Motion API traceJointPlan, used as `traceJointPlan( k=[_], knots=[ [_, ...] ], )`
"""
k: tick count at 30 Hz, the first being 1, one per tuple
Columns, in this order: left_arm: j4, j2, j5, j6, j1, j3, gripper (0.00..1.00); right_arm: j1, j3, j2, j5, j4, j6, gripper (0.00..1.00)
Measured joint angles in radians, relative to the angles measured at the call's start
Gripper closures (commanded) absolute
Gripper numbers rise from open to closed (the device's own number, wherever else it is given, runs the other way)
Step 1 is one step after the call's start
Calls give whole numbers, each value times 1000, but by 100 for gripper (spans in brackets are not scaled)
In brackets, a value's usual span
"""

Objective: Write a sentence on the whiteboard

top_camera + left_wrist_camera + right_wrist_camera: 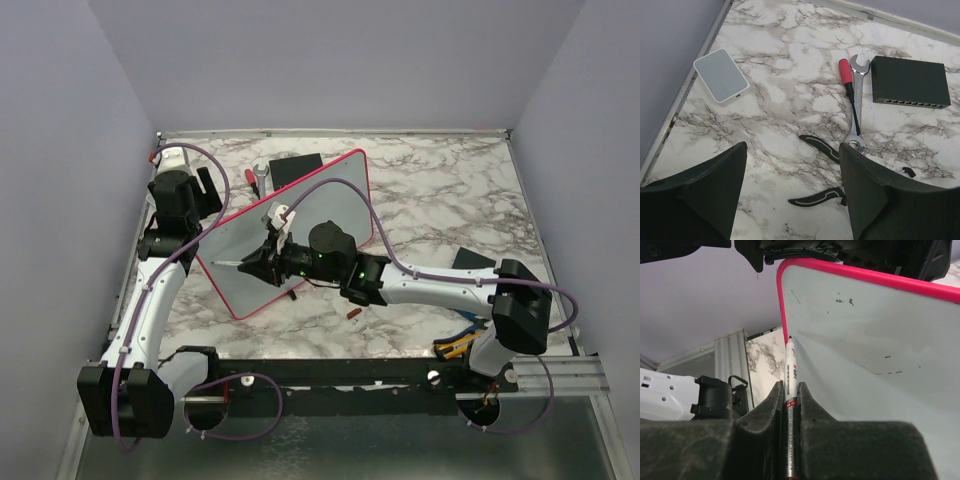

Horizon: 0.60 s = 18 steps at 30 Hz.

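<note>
The whiteboard (340, 205), pink-framed, lies at an angle on the left half of the marble table. It fills only the right part of the right wrist view (865, 340). It carries only a few small dark marks (840, 301) and a faint thin line; no readable sentence shows. My right gripper (262, 262) is over the board's near left part, shut on a white marker (790, 375) whose tip is at or just off the surface near the frame's left edge. My left gripper (792, 190) is open and empty, raised above the back left of the table (195, 188).
Behind the board lie a black box (910, 82), a wrench (857, 100), a red-handled screwdriver (845, 70), black-handled pliers (822, 147) and a small white device (721, 75). A small red piece (353, 313) lies near the board's front. A dark pad (470, 260) is at right.
</note>
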Motion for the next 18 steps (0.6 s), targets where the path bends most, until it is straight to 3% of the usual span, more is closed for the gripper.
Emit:
traceJointPlan(
  k=[18],
  knots=[
    [0,0,11,2,0,0,25,14,21,24,139,-14,3,100]
  ],
)
